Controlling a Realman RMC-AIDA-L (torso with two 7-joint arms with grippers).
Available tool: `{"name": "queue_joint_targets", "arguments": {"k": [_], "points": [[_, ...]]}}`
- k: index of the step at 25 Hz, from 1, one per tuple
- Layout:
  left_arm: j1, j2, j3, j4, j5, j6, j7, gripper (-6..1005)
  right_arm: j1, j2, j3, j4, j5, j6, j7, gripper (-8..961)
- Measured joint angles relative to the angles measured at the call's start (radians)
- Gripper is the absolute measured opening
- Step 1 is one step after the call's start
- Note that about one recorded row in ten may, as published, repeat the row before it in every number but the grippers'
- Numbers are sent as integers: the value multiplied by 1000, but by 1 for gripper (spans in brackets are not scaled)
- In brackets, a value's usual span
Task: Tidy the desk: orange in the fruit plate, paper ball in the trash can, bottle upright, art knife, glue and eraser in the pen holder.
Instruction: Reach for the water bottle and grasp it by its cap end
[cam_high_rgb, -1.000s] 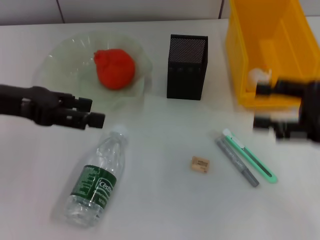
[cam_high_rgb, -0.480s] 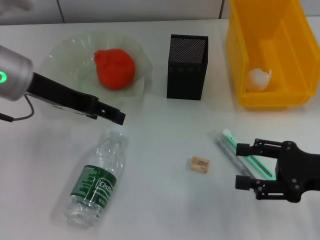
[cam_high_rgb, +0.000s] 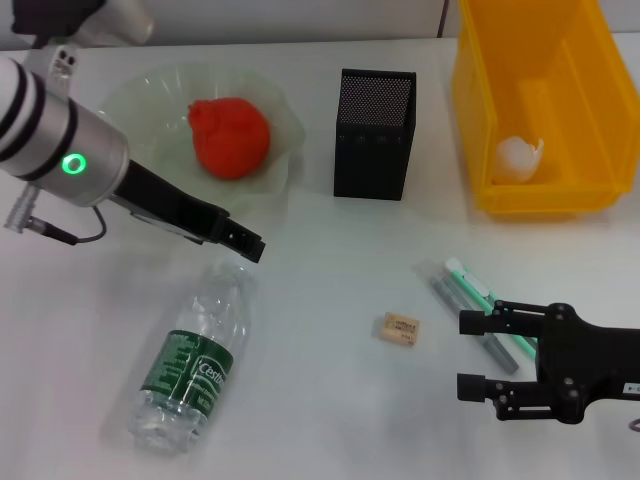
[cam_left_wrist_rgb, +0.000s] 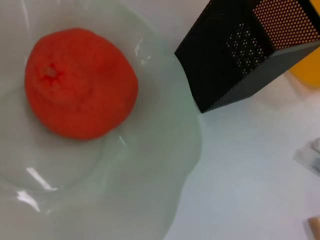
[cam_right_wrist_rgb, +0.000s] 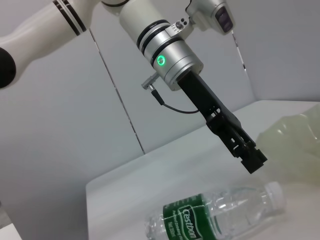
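Observation:
The orange (cam_high_rgb: 230, 137) lies in the glass fruit plate (cam_high_rgb: 125, 110); both also show in the left wrist view, orange (cam_left_wrist_rgb: 80, 90) and plate (cam_left_wrist_rgb: 150, 170). The paper ball (cam_high_rgb: 520, 155) lies in the yellow bin (cam_high_rgb: 480, 110). The clear bottle (cam_high_rgb: 195, 360) lies on its side, also seen in the right wrist view (cam_right_wrist_rgb: 215, 215). My left gripper (cam_high_rgb: 245, 243) hovers open just over its cap. The eraser (cam_high_rgb: 400, 328) lies mid-table. The green art knife (cam_high_rgb: 470, 283) and grey glue stick (cam_high_rgb: 448, 292) lie partly hidden behind my open right gripper (cam_high_rgb: 470, 354). The black mesh pen holder (cam_high_rgb: 373, 133) stands upright.
The pen holder (cam_left_wrist_rgb: 245, 50) stands close to the plate's rim. The left arm (cam_right_wrist_rgb: 170, 50) reaches across the plate's near side. White table surface lies between the bottle and the eraser.
My right gripper came from the yellow bin down to the knife and glue and has edged left. My left arm swung right and lowered its gripper towards the bottle cap.

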Motion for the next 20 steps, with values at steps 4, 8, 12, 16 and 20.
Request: {"name": "queue_joint_targets", "arguments": {"k": [4,8,12,16,20], "points": [[-1,-3,37,-20,2,-37,-9,792,0,-5,1,16,0,15,-5,775],[-14,-3,57,-79,14,-65,-11,791,0,-5,4,17,0,15,-6,775],[-21,-4,92,-119,9,-103,-11,790,0,-5,2,17,0,17,-7,775],[-33,-4,116,-157,11,-144,-9,790,0,-1,0,17,0,30,-7,775],[-51,-4,166,-201,13,-177,-8,789,0,-3,4,17,0,28,-8,775]]}}
